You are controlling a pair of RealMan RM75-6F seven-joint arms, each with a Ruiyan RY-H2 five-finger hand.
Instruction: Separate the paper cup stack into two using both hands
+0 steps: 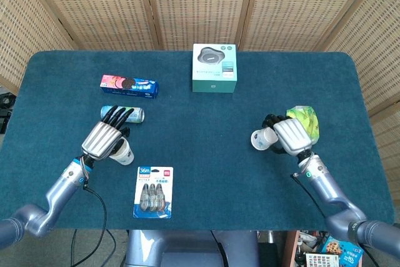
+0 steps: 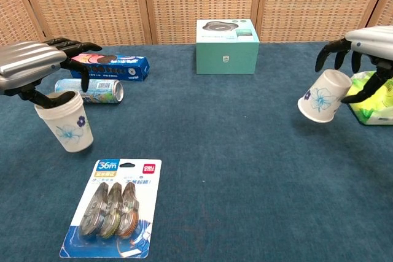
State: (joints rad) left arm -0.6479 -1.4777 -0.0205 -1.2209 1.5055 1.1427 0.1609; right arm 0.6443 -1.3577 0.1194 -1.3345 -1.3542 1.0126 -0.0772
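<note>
Cup stack in the left hand, one cup in the right.

Woven rattan screen (image 1: pixel 200 4) behind, blue-carpeted table (image 1: pixel 200 179), even light

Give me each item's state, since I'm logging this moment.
Left hand: holds cup stack, upright.
Right hand: holds single cup, tilted.
Can: on its side.
Cookie box: lying flat.
Teal box: closed.
Tape pack: flat, sealed.
</note>
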